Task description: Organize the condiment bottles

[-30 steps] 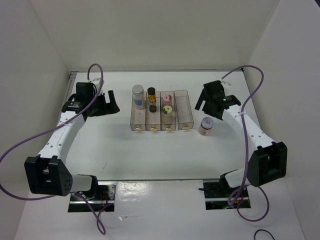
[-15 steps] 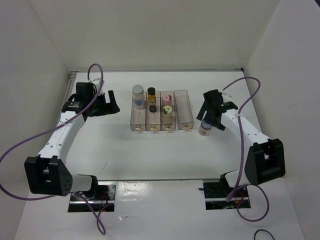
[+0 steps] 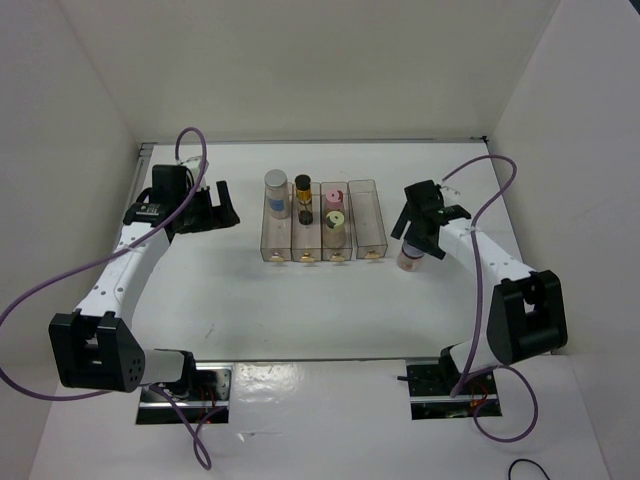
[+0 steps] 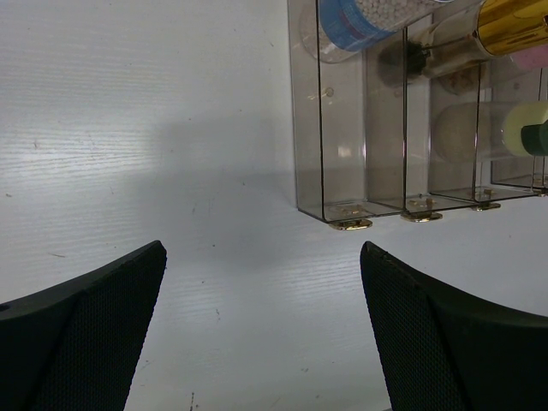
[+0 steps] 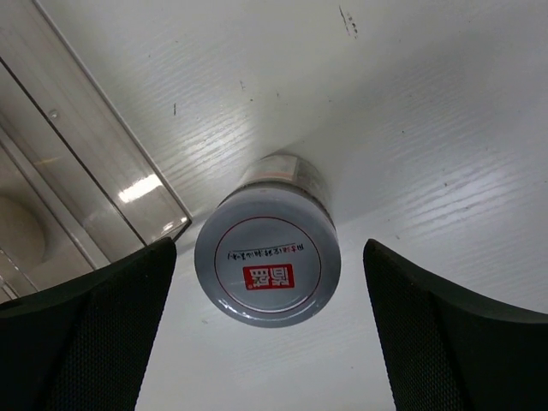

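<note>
since the earlier frame the right arm has lowered its right gripper (image 5: 270, 257) over the loose bottle (image 3: 408, 262), which stands upright on the table (image 3: 300, 310) just right of the rack's near right corner. the jaws stand wide, one on each side of the lid with a gap both ways, so nothing is gripped yet; the straddle looks chosen so the fingers can close on the round body from the sides. the wrist view looks almost straight down on the cap, which suggests a lift clear of the rack wall instead of a push. the compartment at the rack's right end is empty and lies nearest this bottle, so it is probably the goal. the other bottles are already inside the rack: the blue bottle (image 3: 276, 192) in the left slot, the gold bottle (image 3: 303, 190) next to it, and the pink bottle (image 3: 333, 198) and green bottle (image 3: 334, 220) sharing the third slot. the left gripper (image 4: 263, 257) hangs wide and empty, left of the rack, probably parked there to keep clear of the right arm's work.
</note>
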You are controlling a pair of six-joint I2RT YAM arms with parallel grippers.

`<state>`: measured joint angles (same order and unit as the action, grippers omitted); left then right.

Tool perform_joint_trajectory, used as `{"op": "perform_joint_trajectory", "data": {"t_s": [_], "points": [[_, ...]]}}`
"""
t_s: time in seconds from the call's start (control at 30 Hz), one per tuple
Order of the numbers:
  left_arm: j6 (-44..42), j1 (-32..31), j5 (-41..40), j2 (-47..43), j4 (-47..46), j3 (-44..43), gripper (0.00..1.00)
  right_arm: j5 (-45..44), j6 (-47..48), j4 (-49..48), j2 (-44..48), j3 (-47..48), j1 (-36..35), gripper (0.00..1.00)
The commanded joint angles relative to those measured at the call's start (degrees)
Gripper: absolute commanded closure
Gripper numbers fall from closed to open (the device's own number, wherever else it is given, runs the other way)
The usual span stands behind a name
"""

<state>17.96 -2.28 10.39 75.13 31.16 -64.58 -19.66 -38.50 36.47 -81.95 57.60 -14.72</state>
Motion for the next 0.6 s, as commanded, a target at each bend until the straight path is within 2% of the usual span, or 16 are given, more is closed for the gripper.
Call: {"op": "perform_joint_trajectory", "data": {"t_s": [0.0,0.17,0.27,0.37,0.4,0.47,0.5,0.57], "points": [[-1.0,0.4,1.2,-1.0,-2.2,0.2,0.0,-0.6,-0.5,-3.4,-2.3,-0.6,0.3,0.08],[-1.0,0.4,1.2,-1.0,-2.2,0.2,0.0,-1.7,-0.5,-3.9,-2.3,-0.6,0.3,0.15],[-1.0,0.4,1.2,-1.0,-2.2,0.2,0.0,-1.7,-0.5,-4.6,-2.9,-1.1,0.3,0.24],[-1.0,0.4,1.2,-1.0,-2.2,0.2,0.0,-1.7,-0.5,-4.6,-3.5,-1.1,0.3,0.39],[-1.0,0.4,1.2,-1.0,-2.2,0.2,0.0,-1.7,-0.5,-4.6,-3.5,-1.1,0.3,0.48],[-1.0,0.4,1.2,-1.0,-2.2,0.2,0.0,-1.7,-0.5,-4.6,-3.5,-1.1,0.3,0.56],[-1.0,0.4,1.2,-1.0,-2.2,0.2,0.0,-1.7,-0.5,-4.0,-3.5,-1.1,0.3,0.64],[-1.0,0.4,1.2,-1.0,-2.2,0.2,0.0,-1.7,-0.5,-3.3,-3.5,-0.6,0.3,0.73]]}}
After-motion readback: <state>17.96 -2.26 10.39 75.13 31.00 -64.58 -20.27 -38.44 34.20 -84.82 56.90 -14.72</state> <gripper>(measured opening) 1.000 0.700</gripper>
